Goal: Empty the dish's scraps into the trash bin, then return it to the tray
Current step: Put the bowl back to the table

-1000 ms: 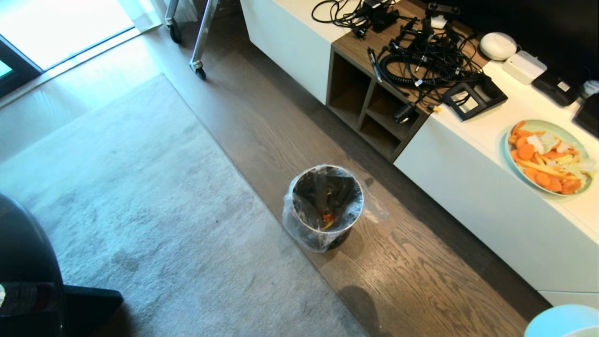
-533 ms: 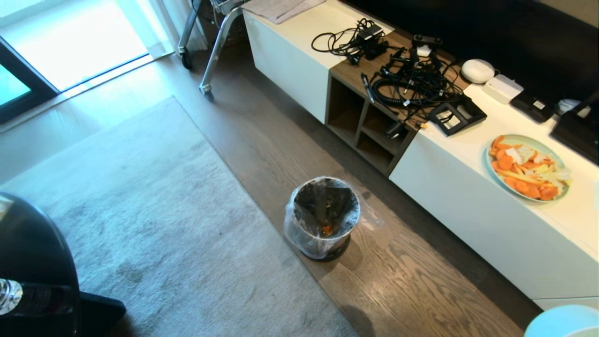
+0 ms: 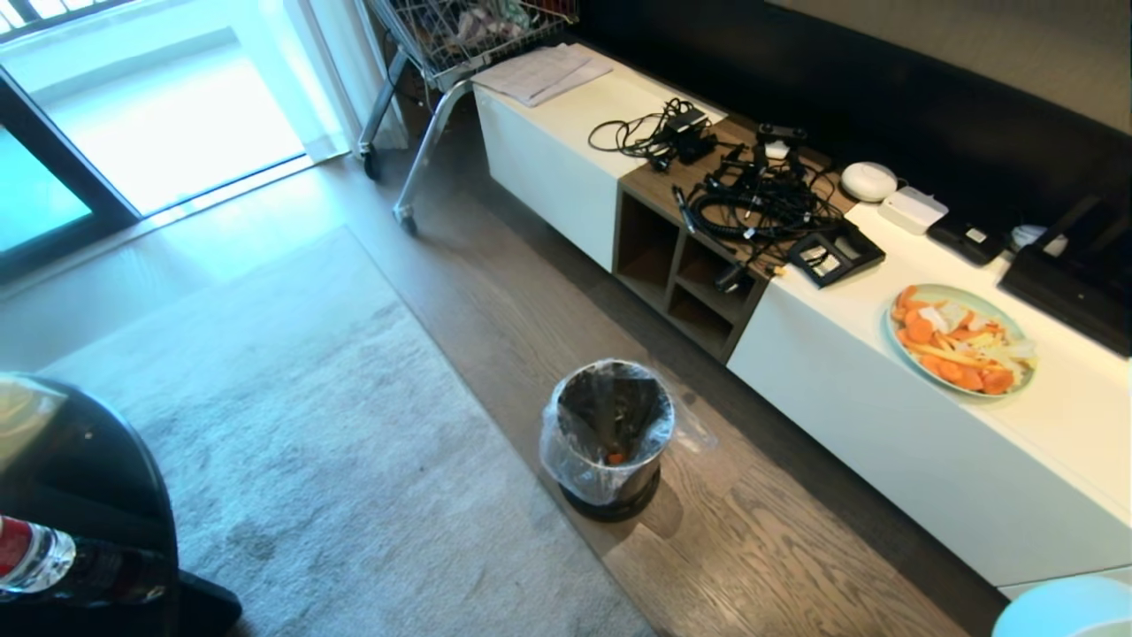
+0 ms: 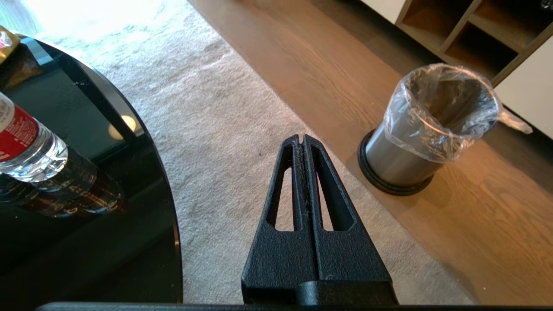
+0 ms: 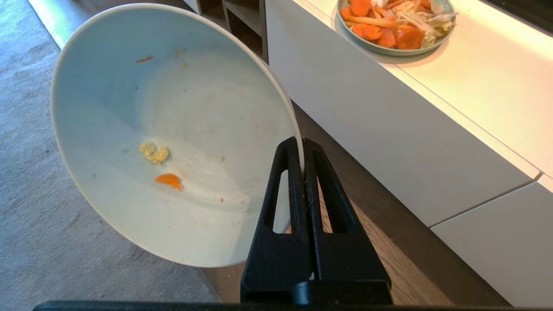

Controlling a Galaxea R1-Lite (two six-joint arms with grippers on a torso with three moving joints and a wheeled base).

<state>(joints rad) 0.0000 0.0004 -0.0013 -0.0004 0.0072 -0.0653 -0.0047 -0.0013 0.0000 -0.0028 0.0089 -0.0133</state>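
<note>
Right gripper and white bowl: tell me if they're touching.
Touching. The right wrist view shows the right gripper with its jaws pinched shut on the white bowl's rim.

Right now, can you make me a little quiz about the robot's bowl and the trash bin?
1. True or false: the right pincer is pinching the rim of the dish.
2. What lies inside the trash bin? A) orange scraps B) a bottle C) cables
3. Fill in: the pale-green plate of orange pieces sits on the white ____.

Key: 1 true; 2 A; 3 cabinet.
</note>
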